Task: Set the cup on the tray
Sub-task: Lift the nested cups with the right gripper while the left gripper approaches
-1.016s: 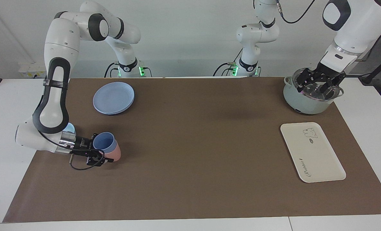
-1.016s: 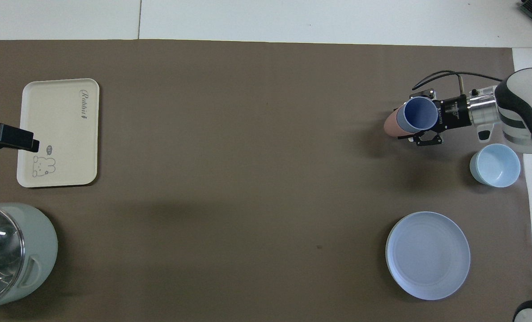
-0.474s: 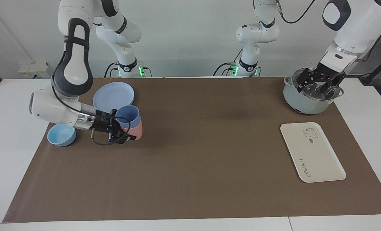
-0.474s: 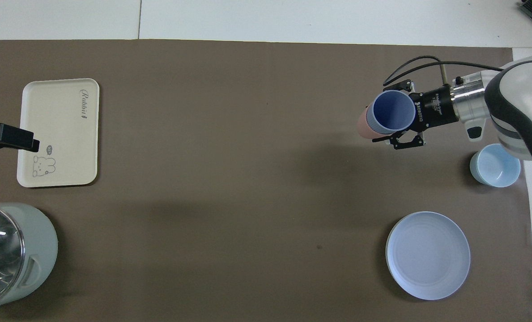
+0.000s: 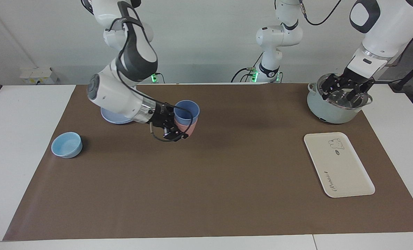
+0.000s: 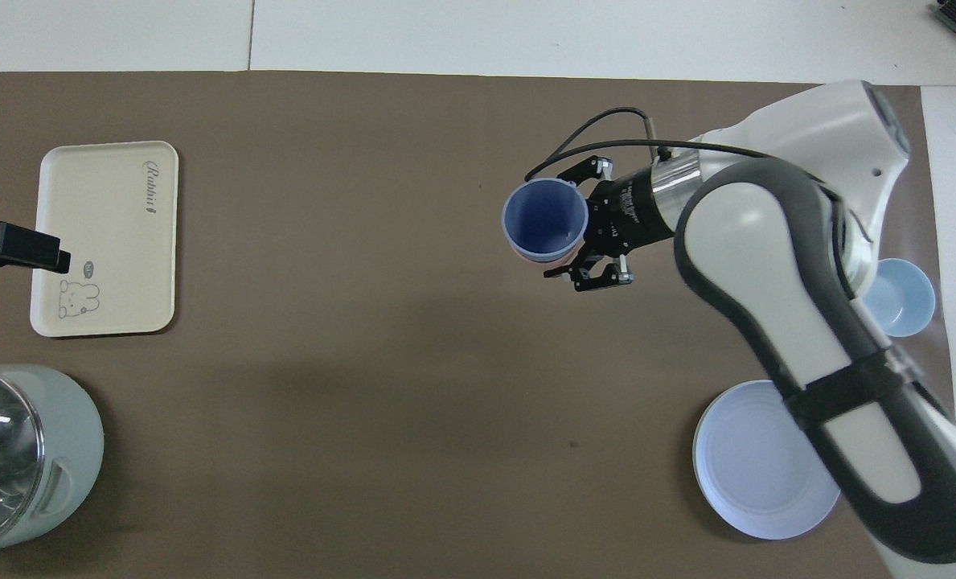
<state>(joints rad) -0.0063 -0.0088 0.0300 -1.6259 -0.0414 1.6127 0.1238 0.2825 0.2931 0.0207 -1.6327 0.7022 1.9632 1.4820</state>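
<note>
The periwinkle-blue cup point(image 5: 187, 107) sits nested inside a pink cup point(image 5: 189, 129). My right gripper point(image 5: 178, 124) is shut on this stack and holds it upright in the air over the brown mat, near the table's middle. In the overhead view the cup point(image 6: 543, 219) shows its open mouth beside the right gripper point(image 6: 588, 225). The cream-white tray point(image 5: 338, 165) with the bear drawing lies bare toward the left arm's end of the table, and it also shows in the overhead view point(image 6: 108, 237). My left gripper point(image 5: 346, 91) waits, open, over the tray.
A pale green pot point(image 5: 331, 111) with a glass lid stands nearer to the robots than the tray. A round blue plate point(image 5: 114, 119) and a light-blue bowl point(image 5: 66, 144) sit toward the right arm's end. The brown mat point(image 5: 227, 180) covers the table.
My right gripper has lifted the nested cups off the mat beside the bowl. It has carried them toward the table's middle, in the direction of the tray. The left arm has not moved.
</note>
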